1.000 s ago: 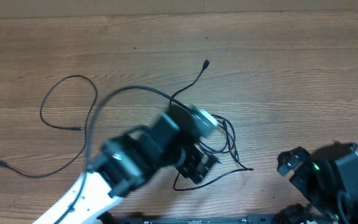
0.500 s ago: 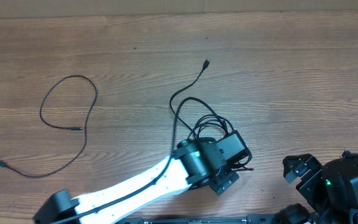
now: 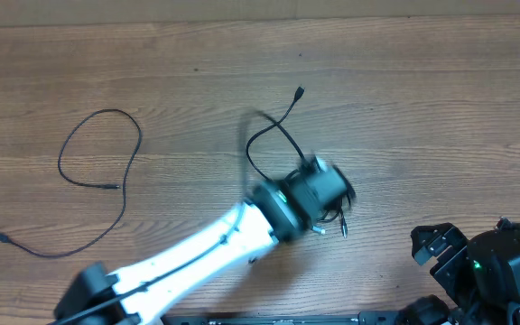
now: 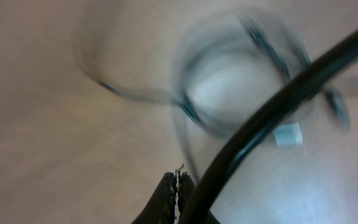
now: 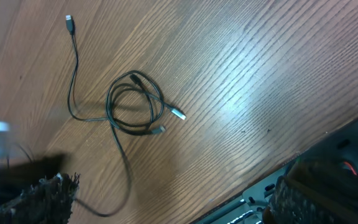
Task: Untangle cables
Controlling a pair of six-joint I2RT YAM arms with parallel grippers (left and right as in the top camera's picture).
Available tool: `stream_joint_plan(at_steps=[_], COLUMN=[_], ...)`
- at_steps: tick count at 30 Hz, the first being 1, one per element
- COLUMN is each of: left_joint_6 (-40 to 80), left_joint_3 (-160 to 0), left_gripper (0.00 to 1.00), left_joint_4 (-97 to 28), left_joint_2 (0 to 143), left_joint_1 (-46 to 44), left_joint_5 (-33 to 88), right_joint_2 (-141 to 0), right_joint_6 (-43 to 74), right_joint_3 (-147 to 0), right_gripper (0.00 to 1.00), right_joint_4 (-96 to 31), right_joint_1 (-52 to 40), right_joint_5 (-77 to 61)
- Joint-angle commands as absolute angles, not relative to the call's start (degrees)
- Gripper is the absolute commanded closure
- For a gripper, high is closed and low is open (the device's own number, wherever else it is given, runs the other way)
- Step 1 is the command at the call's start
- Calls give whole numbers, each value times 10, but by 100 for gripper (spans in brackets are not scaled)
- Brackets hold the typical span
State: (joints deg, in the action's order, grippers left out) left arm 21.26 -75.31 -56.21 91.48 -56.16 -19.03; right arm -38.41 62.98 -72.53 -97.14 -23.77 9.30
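Left fingers (image 4: 173,190) just snapped closed at the cables (image 5: 109,106).
We cannot tell through the blur whether a strand is caught; right fingers (image 5: 48,193) wait open.

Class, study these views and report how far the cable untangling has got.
Done: one cable lies alone at the left of the table. In hand: the left gripper is shut over the coiled bundle; blur hides whether it pinches a strand. Left: the bundle's loops are wound together, and the open right gripper sits aside.
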Motion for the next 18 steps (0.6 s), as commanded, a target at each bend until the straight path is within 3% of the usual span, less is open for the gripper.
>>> stream_joint_plan(at_steps=[1, 7, 13, 18], left_joint_6=[247, 249, 249, 211], left_joint_3=[-914, -1138, -1244, -1245], left_gripper=[96, 96, 96, 96], left_joint_4=[-553, -551, -554, -560], left_joint_2=[836, 825, 825, 831], left_joint_1=[-436, -225, -26, 22], left_joint_5=[-300, -121, 163, 391], right_joint_2=[-379, -379, -379, -379], right_joint_6=[632, 632, 632, 632], right_joint_3=[-723, -723, -723, -723], right_gripper=[0, 0, 0, 0], right_joint_4=[-970, -970, -963, -942], right_joint_1=[-241, -241, -241, -241], right_joint_5=[100, 98, 99, 99])
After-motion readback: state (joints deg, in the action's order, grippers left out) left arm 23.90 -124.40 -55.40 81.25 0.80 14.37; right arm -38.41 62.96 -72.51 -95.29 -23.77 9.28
